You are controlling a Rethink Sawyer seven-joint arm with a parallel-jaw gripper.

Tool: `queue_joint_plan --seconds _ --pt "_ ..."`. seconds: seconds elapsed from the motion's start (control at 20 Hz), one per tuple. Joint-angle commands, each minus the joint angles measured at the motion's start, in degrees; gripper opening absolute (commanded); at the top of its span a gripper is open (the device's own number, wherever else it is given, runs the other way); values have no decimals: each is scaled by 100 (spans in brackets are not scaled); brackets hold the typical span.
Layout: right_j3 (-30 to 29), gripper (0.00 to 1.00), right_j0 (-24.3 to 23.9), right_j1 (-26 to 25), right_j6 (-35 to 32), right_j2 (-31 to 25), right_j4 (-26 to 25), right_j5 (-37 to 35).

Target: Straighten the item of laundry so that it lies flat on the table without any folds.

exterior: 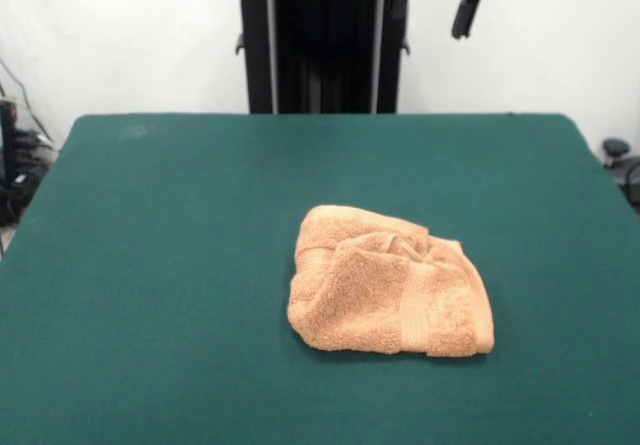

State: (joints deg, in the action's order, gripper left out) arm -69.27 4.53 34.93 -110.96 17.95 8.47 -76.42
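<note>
My gripper point(466, 17) hangs drawn back at the table's point(180, 225) far edge, fingers wide open, while the orange towel point(390, 283) lies bunched and folded on the green cloth, well apart, nearer the camera.

A plain white wall point(120, 35) stands behind, with dark cables point(20, 165) bunched at the left edge.
</note>
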Motion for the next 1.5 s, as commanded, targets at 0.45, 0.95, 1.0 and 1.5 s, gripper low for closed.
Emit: queue_joint_plan --seconds 0.45,0.95,1.0,1.5 --pt "-190 100 -83 -515 -1285 -379 104 267" --pt "21 100 -139 -803 -1260 -463 89 549" --pt "87 100 -154 -856 -1225 -475 68 554" --pt "775 100 -366 -1520 -915 -641 79 498"
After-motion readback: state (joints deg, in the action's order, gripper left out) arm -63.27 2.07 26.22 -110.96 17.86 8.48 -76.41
